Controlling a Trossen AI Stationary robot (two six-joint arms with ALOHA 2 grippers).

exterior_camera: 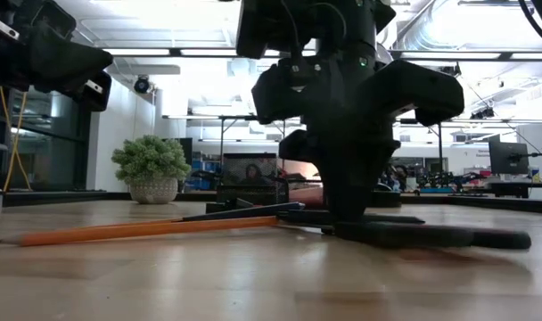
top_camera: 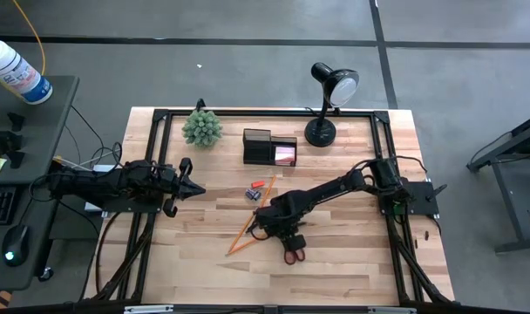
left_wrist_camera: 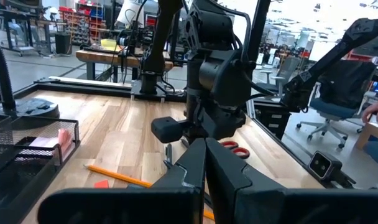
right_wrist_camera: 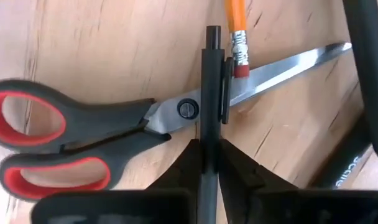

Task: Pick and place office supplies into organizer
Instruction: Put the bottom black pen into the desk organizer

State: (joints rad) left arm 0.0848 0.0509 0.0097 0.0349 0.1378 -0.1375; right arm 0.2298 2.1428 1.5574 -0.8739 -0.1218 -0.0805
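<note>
Now the right hand [right_wrist_camera: 209, 155] is down at the counter's [top_camera: 352, 253] near middle, pinching the black pen [right_wrist_camera: 209, 93] that lies across the scissors [right_wrist_camera: 114, 130]. Next it likely must lift and carry it to the organizer [top_camera: 269, 146] at the far side, while the left hand [top_camera: 188, 185] waits closed at the left.

Wooden table [top_camera: 352, 262] bears scissors [top_camera: 292, 254], pencils [top_camera: 248, 234], organizer [top_camera: 268, 147], lamp [top_camera: 322, 131], plant [top_camera: 201, 128].

The pen [right_wrist_camera: 211, 93] lies across the scissors [right_wrist_camera: 114, 134] on the worktop [top_camera: 352, 253], a pencil [right_wrist_camera: 237, 31] just beside it — the organizer [top_camera: 270, 146] stands behind, between plant [top_camera: 201, 127] and lamp [top_camera: 328, 105].
</note>
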